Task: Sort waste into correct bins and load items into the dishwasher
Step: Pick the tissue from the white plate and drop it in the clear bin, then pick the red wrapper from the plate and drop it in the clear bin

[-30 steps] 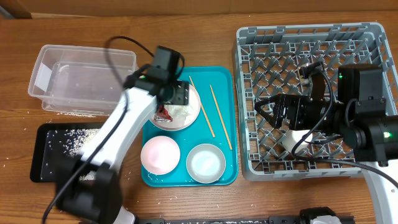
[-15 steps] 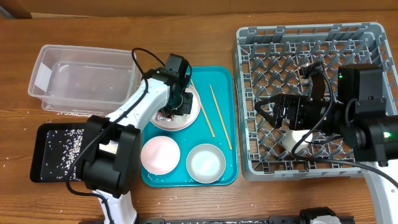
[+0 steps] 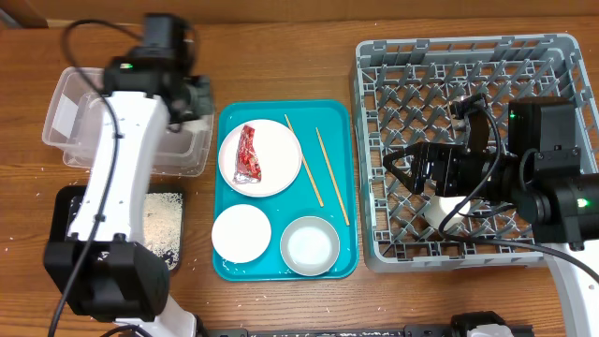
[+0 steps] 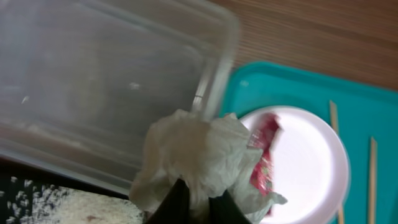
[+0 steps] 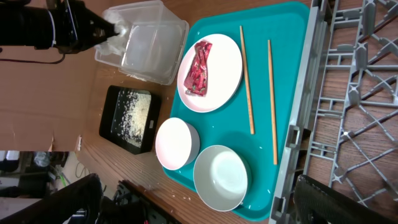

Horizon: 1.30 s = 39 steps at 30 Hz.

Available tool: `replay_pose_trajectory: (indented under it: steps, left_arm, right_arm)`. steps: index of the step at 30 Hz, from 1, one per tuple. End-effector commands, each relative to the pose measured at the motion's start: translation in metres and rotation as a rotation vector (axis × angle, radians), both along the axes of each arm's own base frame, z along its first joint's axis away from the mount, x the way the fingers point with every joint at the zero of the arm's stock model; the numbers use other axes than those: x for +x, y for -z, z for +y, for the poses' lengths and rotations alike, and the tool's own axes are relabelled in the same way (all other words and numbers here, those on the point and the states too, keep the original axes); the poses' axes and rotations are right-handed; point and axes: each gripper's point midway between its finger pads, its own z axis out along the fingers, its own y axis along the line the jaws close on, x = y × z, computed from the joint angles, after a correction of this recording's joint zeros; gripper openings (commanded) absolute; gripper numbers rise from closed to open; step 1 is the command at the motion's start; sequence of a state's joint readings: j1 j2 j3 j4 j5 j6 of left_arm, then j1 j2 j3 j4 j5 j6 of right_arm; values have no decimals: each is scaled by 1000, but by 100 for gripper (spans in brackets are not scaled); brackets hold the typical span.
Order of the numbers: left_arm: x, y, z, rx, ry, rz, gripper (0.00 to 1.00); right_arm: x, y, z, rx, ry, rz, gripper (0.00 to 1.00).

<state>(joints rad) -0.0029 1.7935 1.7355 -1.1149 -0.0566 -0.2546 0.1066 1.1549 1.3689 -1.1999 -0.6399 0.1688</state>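
Observation:
My left gripper (image 4: 199, 194) is shut on a crumpled white napkin (image 4: 198, 152) and holds it above the right edge of the clear plastic bin (image 4: 93, 81). From overhead, that gripper (image 3: 194, 98) hangs at the bin's (image 3: 84, 122) right end. A white plate (image 3: 276, 164) on the teal tray (image 3: 339, 122) carries a red wrapper (image 3: 249, 154). Two chopsticks (image 3: 302, 159) lie beside it. A pink bowl (image 3: 241, 233) and a pale bowl (image 3: 310, 245) sit at the tray's front. My right gripper (image 3: 402, 171) stands open over the grey dish rack (image 3: 449, 51), holding nothing.
A black tray (image 3: 161, 213) strewn with rice lies in front of the bin, partly under my left arm. Loose grains dot the wooden table beside it. The rack fills the right side, and a white object (image 3: 440, 208) lies in it under my right arm.
My left gripper closed on the napkin at the plate and carried it up and left to the clear bin. The red wrapper stays on the plate. The right arm has not moved.

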Motion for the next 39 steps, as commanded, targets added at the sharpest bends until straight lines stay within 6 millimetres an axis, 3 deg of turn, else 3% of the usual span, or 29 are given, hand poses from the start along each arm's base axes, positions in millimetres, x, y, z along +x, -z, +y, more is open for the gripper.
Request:
replay_pose_trajectory:
  steps: [1,2,5,9,12,14,15,18,28,30,31,34,37,39]
  left_arm:
    - [7,31,31,15,-97,62,66]
    - [10,37,34,1,-101,68,75]
    - [12,33,20,-96,-58,52,72]
    - [-2,11,-22,-137,60,55,68]
    - [-15,15,-51,-108,137,105,68]
    - [-22,30,-71,-49,188,139,72]
    - [-25,48,-84,-6,215,161,74]
    - [-28,82,-95,37,184,187,76]
    - [-40,163,-94,56,131,348,59]
    - [-43,171,-97,44,155,376,47]
    - [-45,172,-100,31,166,386,40]
    - [-48,161,-107,-9,188,394,4]
    - [-43,137,-106,-13,195,381,4]
    - [-36,111,-102,-16,190,346,4]
  right_arm:
    - [-2,-9,3,15,-16,-23,100]
    - [-2,-10,4,19,-19,-23,100]
    - [-2,-9,4,19,-19,-22,100]
    - [-3,-9,4,18,-19,-20,100]
    - [-3,-9,4,18,-19,-17,100]
    - [-3,-9,4,17,-19,-16,100]
    - [-3,-9,4,17,-19,-16,100]
    - [-3,-9,4,18,-19,-16,100]
    - [-4,-8,4,17,-19,-14,100]
    - [-4,-8,4,17,-19,-13,100]
    - [-4,-8,4,17,-19,-13,100]
    - [-4,-8,4,17,-19,-14,100]
    - [-4,-8,4,17,-19,-14,100]
    - [-4,-8,4,17,-19,-14,100]
